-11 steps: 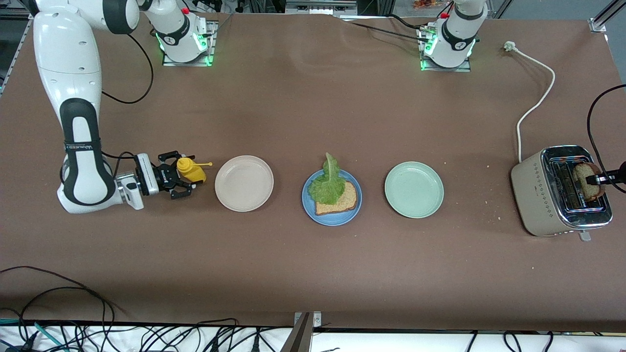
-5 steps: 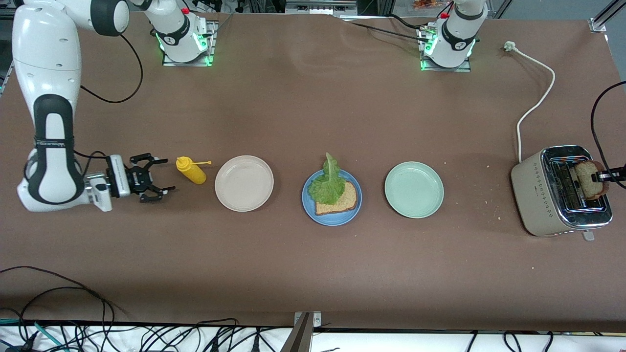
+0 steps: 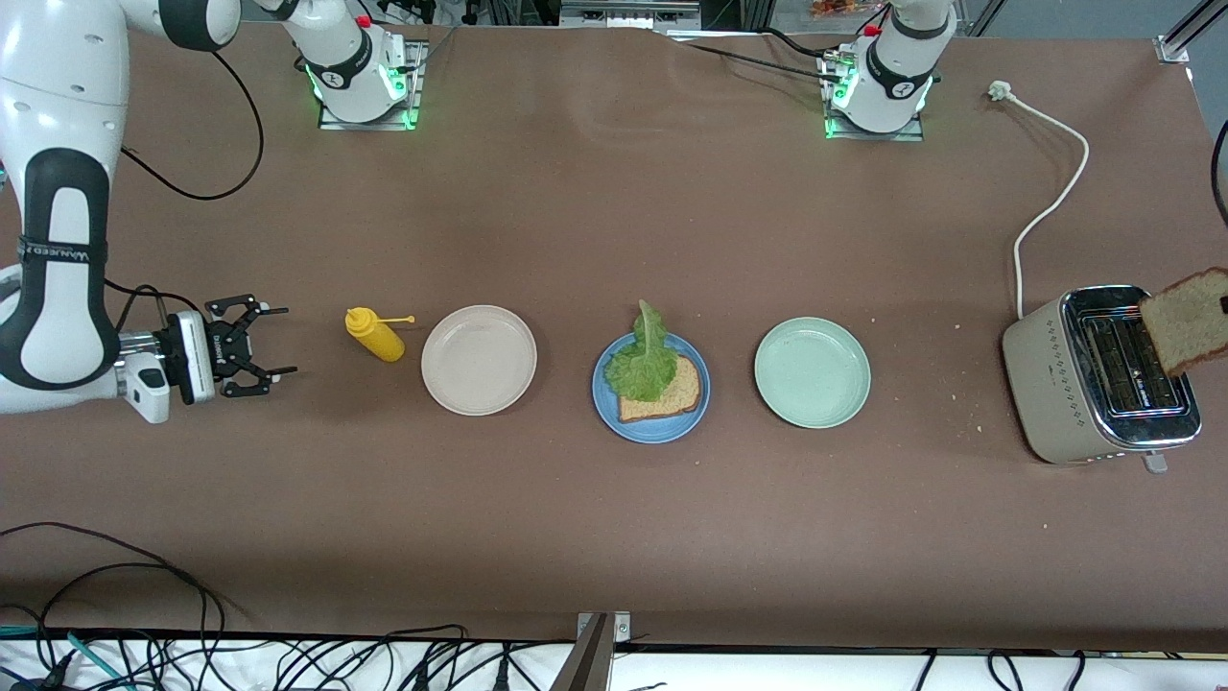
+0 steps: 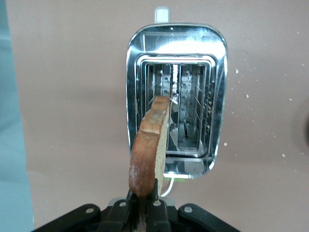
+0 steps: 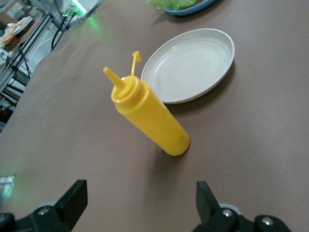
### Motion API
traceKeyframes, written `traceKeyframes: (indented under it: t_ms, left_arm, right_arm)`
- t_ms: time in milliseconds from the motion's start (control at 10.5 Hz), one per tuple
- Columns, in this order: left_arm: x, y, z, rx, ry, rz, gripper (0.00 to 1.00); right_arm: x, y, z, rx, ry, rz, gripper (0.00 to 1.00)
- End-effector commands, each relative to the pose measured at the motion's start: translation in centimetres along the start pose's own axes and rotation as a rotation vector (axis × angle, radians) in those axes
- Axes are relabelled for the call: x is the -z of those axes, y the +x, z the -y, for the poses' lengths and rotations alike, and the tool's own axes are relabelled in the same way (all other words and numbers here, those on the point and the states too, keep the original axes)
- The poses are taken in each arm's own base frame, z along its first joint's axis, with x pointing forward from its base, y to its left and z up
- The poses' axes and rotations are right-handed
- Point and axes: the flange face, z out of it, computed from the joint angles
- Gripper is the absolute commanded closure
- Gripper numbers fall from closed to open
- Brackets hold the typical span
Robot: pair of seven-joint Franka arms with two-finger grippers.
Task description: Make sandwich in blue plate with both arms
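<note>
On the blue plate [image 3: 651, 422], in the middle of the row of three plates, lies the bottom toast slice [image 3: 662, 395] with the lettuce leaf [image 3: 645, 363] draped over it and poking past the rim — an open-faced sandwich waiting for its lid. And here's that lid: the second toast slice [image 3: 1190, 320] hangs in the air just above the toaster [image 3: 1065, 384] at the left arm's end of the table, clear of the slot, pinched by its upper edge in the left gripper [image 4: 143, 212], fingers clamped tight on the bread. So the step in hand looks like carrying the top slice over; next it has to travel across the pale green plate [image 3: 812, 372] and come down flat and square on the lettuce, which calls for turning it from upright to level. The right gripper [image 3: 251, 346] sits low near the right arm's end, fingers spread and holding nothing, the yellow squeeze bottle [image 5: 147, 113] standing apart in front of it, the beige plate [image 3: 479, 360] just beside that. Hard to say: the left arm itself is cut off at the front view's edge.
</note>
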Motion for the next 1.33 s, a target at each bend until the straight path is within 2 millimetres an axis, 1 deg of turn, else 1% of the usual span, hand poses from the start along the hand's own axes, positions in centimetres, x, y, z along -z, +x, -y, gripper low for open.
traceKeyframes:
  t_ms: [0,95,190,285,380,476,571,666,761,856,951,1046,1141,1237]
  left_arm:
    - [4.7,-1.4,-0.1,-0.023,-0.04,-0.003,1.0]
    - [5.0,-1.1,-1.3,-0.045,-0.044,-0.011,1.0]
    - [5.2,-0.9,-2.3,-0.064,-0.048,-0.015,1.0]
    - [5.4,-0.7,-3.1,-0.076,-0.049,-0.018,1.0]
    - [5.3,-0.4,-4.2,-0.093,-0.062,-0.019,1.0]
    - [5.2,-0.1,-5.2,-0.108,-0.076,-0.021,1.0]
    - [4.7,0.7,-7.2,-0.13,-0.092,-0.014,1.0]
    - [4.2,1.3,-9.5,-0.141,-0.109,-0.014,1.0]
    - [4.2,1.6,-13.4,-0.152,-0.126,-0.009,1.0]
    - [4.0,1.7,-15.2,-0.12,-0.129,0.004,1.0]
    - [3.4,1.7,-17.4,-0.129,-0.149,0.019,1.0]
    - [2.6,1.8,-20.4,-0.163,-0.196,0.041,1.0]
    - [2.0,1.9,-23.1,-0.178,-0.251,0.055,1.0]
    - [1.8,2.1,-25.6,-0.168,-0.287,0.042,1.0]
  right_arm:
    - [2.5,3.9,0.9,-0.256,-0.035,0.095,0.0]
    - [3.9,5.8,0.8,-0.361,-0.066,0.159,0.0]
    - [5.0,7.2,0.8,-0.496,-0.103,0.186,0.0]
    - [5.9,8.3,1.4,-0.61,-0.139,0.218,0.0]
    - [6.0,9.8,1.8,-0.704,-0.179,0.273,0.0]
    - [6.5,10.9,2.3,-0.815,-0.23,0.308,0.0]
    - [6.6,12.3,2.9,-0.945,-0.292,0.365,0.0]
    - [6.9,13.6,3.7,-1.067,-0.359,0.415,0.0]
    - [6.9,15.4,4.5,-1.215,-0.46,0.474,0.0]
    - [7.0,17.2,5.5,-1.304,-0.558,0.524,0.0]
    - [7.2,18.1,6.0,-1.4,-0.631,0.527,0.0]
    - [7.3,18.2,6.1,-1.46,-0.672,0.535,0.0]
    - [9.5,19.6,6.7,-1.48,-0.735,0.489,0.0]
    - [11.7,20.4,7.7,-1.478,-0.773,0.457,0.0]
